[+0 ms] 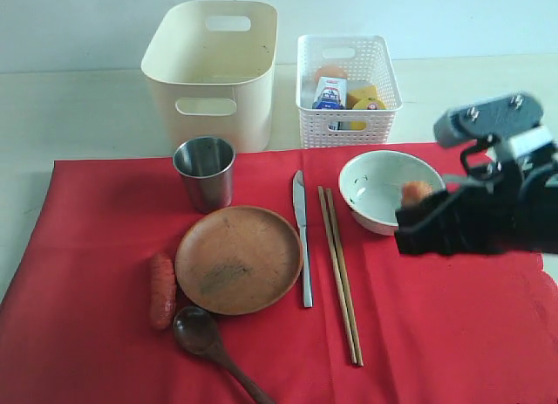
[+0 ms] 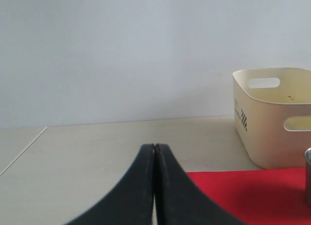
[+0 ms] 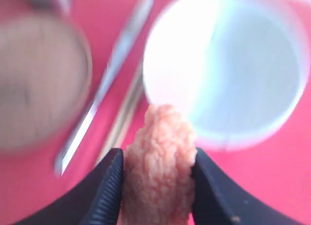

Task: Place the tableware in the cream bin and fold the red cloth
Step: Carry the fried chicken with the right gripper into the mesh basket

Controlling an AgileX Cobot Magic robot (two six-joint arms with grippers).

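Plain pale wall and cream tabletop under soft, even light.

The wall (image 1: 78, 24) is a flat, unmarked surface of very light grey-white with a faint bluish cast, and it fills the whole upper part of the exterior and left wrist views. It meets the tabletop (image 1: 78, 116) in one straight horizontal line. The tabletop is smooth and matte, warm cream to beige in colour. In the left wrist view a thin seam (image 2: 24, 151) runs slantwise across the tabletop towards the wall, which suggests two panels joined there. The light is diffuse and throws only weak, soft-edged shadows on the table, and the wall is evenly bright from side to side.
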